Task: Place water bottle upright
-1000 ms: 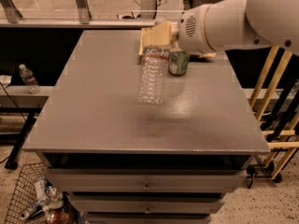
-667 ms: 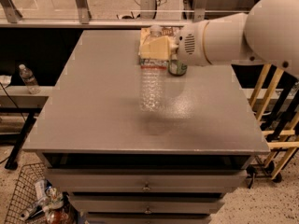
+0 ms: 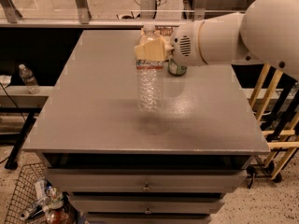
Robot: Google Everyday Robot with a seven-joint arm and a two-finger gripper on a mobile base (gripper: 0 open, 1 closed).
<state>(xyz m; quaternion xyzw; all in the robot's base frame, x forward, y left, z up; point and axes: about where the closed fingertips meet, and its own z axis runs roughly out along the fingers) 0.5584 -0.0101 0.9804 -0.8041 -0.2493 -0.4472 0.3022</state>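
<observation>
The water bottle (image 3: 150, 80) is clear ribbed plastic with a white cap and a red-blue-white label band. It hangs nearly upright, cap up, over the middle of the grey table (image 3: 93, 106); whether its base touches the top I cannot tell. My gripper (image 3: 150, 50) is shut on the bottle's upper part just below the cap, its tan fingers (image 3: 142, 52) wrapping the shoulder. The white arm (image 3: 233, 31) reaches in from the right.
A green drink can (image 3: 176, 68) stands on the table just behind and right of the bottle, partly hidden by the arm. A small clear bottle (image 3: 29, 78) stands on a low shelf at left. A wire basket (image 3: 32, 199) sits on the floor at lower left.
The gripper has moved left and slightly forward with the bottle, and the bottle has swung from tilted to nearly upright.
</observation>
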